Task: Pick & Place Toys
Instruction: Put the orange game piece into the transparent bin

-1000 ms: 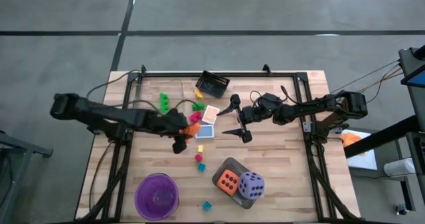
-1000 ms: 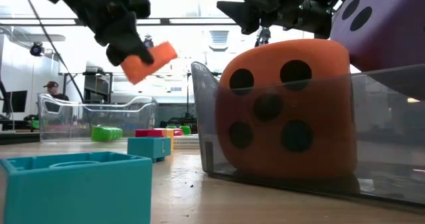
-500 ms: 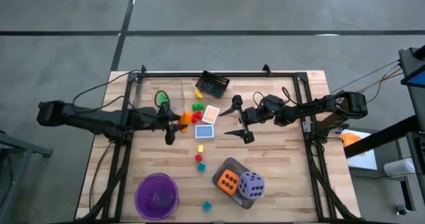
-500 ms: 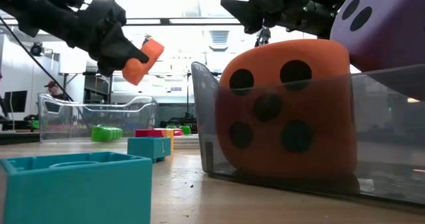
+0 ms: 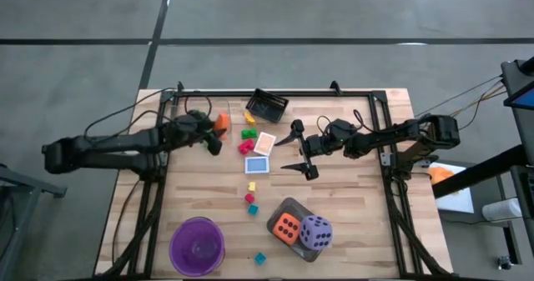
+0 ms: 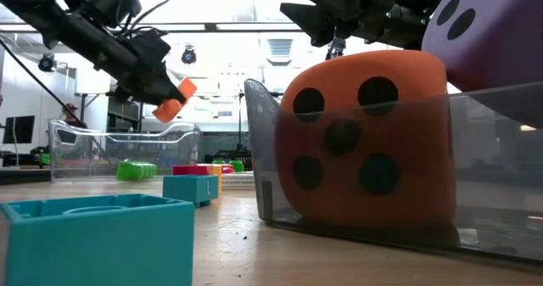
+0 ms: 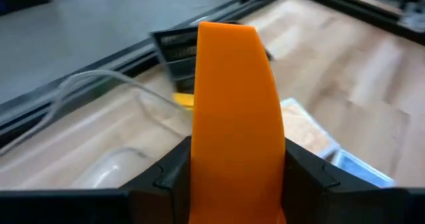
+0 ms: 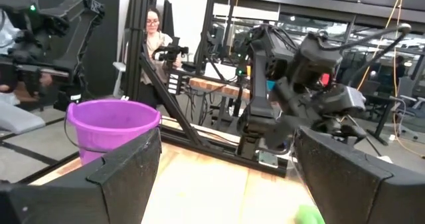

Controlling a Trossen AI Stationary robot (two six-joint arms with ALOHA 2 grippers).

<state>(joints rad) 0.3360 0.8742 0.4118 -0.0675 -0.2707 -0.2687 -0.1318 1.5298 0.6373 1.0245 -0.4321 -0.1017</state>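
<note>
The left gripper (image 5: 219, 131) is clamped on an orange block (image 5: 222, 121), held up off the wood in the upper left of the high view; in the left wrist view the orange block (image 7: 236, 117) fills the middle of the frame between the two dark fingers (image 7: 163, 174). The right gripper (image 5: 299, 148) hangs over the middle of the table (image 5: 359, 206) with its fingers spread wide apart, holding nothing.

Nearest the bottom of the high view sit the purple bowl (image 5: 197, 246) at lower left and a lone teal block (image 5: 259, 258) near the table's front edge. To their right, the grey tray (image 5: 288, 208) holds the orange die (image 5: 287, 228) and the purple die (image 5: 315, 231) side by side (the low view shows the orange die (image 6: 361, 137) pressed against the clear wall). Farther up lie a red block (image 5: 249, 198) and a second teal block (image 5: 253, 209), then two white-edged cards (image 5: 259, 165), one blue and one orange-faced. Beyond them, green and pink blocks (image 5: 248, 135) cluster near a yellow block (image 5: 249, 117), and a black basket (image 5: 268, 105) stands at the far edge.
</note>
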